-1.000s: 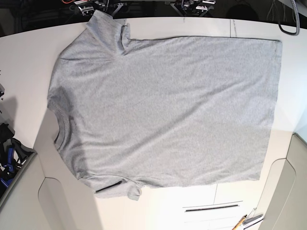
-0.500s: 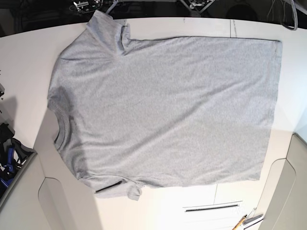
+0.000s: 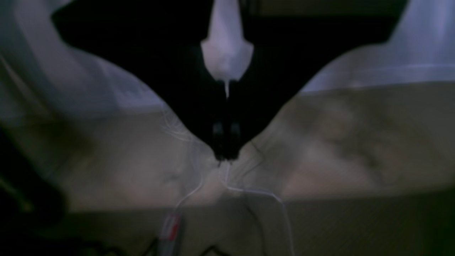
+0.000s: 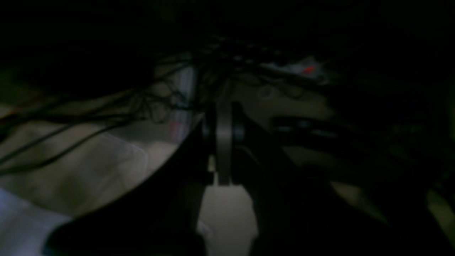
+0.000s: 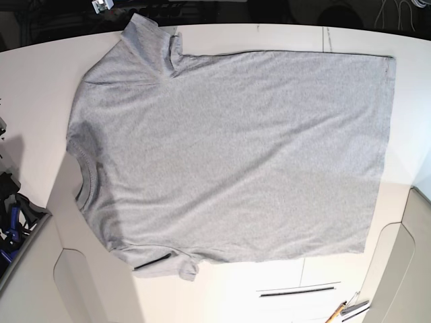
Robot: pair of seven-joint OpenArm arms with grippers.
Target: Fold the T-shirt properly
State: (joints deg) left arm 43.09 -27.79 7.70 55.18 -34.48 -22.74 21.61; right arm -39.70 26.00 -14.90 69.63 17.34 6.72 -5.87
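Grippers withdrawn, T-shirt flat, untouched

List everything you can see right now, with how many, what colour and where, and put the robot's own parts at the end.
T-shirt: one, light heather grey, spread flat across the table, neck toward the base view's left, hem toward its right.
Table: one, white, under the shirt.
Pencil-like tool: one, orange, bottom edge of the base view.
Cables: several, white and black, below the left wrist camera, blurred.
Left gripper: one, black, fingers shut, holding nothing.
Right gripper: one, black, fingers shut, in a dark view.
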